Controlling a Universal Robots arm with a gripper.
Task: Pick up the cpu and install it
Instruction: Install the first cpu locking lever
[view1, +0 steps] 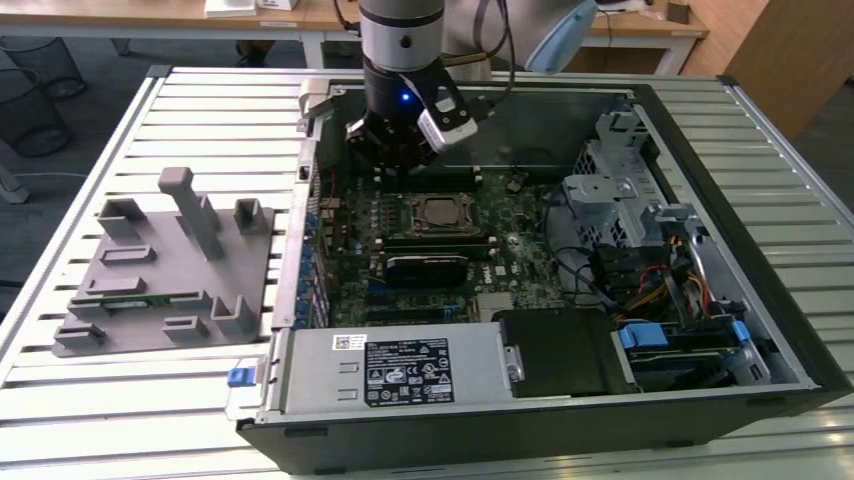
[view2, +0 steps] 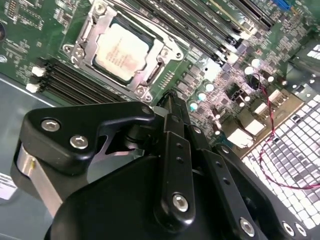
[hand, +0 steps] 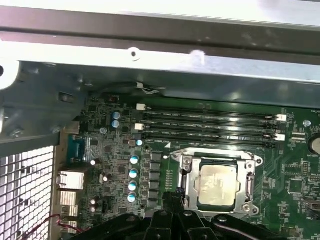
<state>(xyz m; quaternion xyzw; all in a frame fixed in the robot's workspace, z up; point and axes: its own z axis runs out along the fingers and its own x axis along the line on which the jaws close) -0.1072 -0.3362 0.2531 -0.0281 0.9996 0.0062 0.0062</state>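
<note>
Open computer case (view1: 561, 425) on slatted table (view1: 214, 120); grey holder tray (view1: 174, 270) beside it, toward exterior view's left.

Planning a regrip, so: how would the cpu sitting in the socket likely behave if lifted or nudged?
The cpu looks like a thin flat plate, so it is probably stiff and light and unlikely to roll. Its shiny metal top suggests a slippery grip. It lies inside the socket frame, so a sideways push would probably just jam it there.

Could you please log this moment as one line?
cpu in socket | hand shut, empty, hovering near socket
</note>
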